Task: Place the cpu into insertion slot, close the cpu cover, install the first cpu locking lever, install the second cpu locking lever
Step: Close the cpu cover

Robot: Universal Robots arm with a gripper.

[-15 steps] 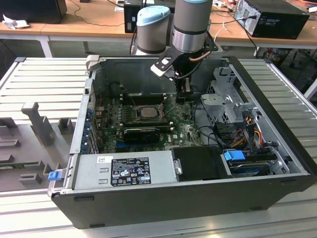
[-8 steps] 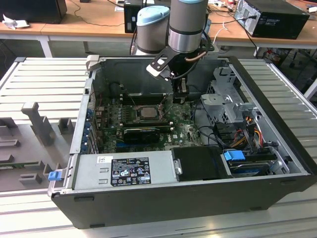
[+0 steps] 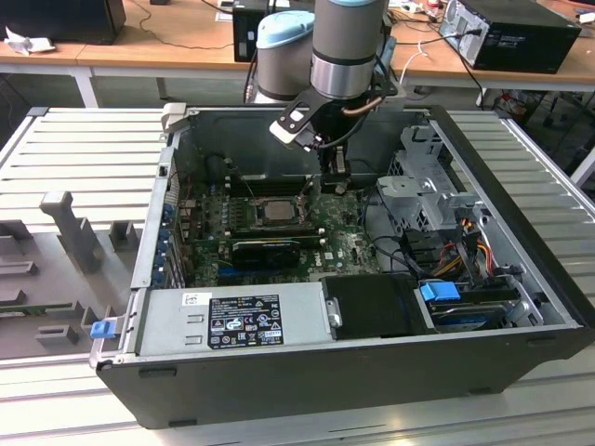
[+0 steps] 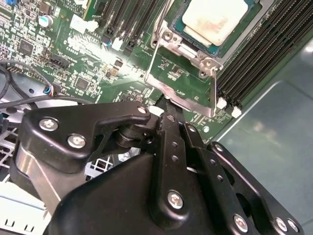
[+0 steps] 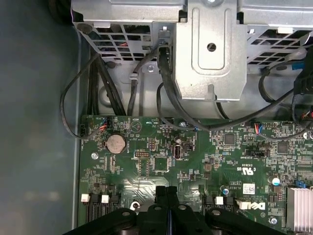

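At the pincer (image 4: 165, 105): black fingers (image 4: 169, 129) pressed shut, nothing between them, tip low over the green motherboard (image 4: 88, 58). Just beyond: cpu cover (image 4: 180, 43), standing open. Farther: cpu (image 4: 215, 19), pale face up, seated in the insertion slot (image 3: 297, 206).

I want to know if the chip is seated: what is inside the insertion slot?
The cpu lies in the insertion slot, pale metal face up. What lies beneath the chip cannot be seen, because the chip covers it.
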